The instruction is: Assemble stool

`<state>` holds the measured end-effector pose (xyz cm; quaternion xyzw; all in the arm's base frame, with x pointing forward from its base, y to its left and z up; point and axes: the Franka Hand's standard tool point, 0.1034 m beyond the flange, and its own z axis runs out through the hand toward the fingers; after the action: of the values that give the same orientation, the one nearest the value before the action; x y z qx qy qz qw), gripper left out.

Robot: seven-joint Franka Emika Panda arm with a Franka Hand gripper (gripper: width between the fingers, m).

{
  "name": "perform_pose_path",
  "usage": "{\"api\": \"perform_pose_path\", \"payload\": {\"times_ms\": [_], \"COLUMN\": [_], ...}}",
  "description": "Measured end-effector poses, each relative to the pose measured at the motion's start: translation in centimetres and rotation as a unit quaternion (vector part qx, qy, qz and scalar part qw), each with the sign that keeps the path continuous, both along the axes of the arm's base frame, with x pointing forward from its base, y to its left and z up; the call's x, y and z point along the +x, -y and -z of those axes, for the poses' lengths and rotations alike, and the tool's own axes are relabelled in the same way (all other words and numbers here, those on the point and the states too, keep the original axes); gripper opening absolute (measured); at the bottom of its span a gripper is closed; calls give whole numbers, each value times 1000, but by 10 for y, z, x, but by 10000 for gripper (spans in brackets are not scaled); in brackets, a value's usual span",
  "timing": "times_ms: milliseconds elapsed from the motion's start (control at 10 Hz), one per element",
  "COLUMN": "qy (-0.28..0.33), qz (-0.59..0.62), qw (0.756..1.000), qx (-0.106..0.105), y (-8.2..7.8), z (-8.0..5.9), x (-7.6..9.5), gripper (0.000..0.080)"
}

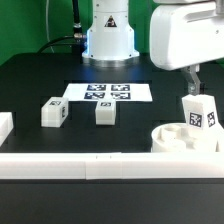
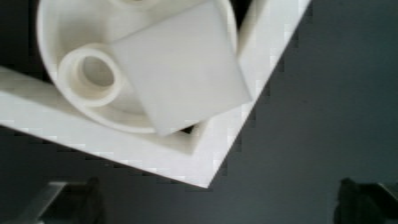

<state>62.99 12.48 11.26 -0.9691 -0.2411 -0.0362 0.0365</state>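
The round white seat lies in the front corner of the table, at the exterior view's right. One white tagged leg stands upright on it. My gripper hovers off to one side of that leg, open and empty. In the wrist view the leg rises from the seat beside a round socket. My gripper shows only as dark fingertips set wide apart, with nothing between them. Two more legs lie loose on the black table.
The marker board lies flat in front of the robot base. A long white bar edges the table front and meets another at a corner round the seat. A white block sits at the exterior view's left.
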Motion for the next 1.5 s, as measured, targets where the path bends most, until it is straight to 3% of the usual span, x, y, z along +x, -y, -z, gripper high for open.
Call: {"api": "perform_pose_path", "payload": {"times_ms": [200,600,1100,1200,1300,1400,1500], "qy": [3,20,14,13,12,9,9], "qz": [-41,-211,-201,-198,-196,-193,-191], "qw": [999,977,979,979,980,980,981], "qx": [-4,-38,-38,-37,-37,-38,-38], "y": [2,5,7,7,10,15,19], "z": [1,22,37,38,40,42,43], "x": [0,-5,-9,-9,-10,-10,-10], "gripper": [649,649,649,511,511,374,337]}}
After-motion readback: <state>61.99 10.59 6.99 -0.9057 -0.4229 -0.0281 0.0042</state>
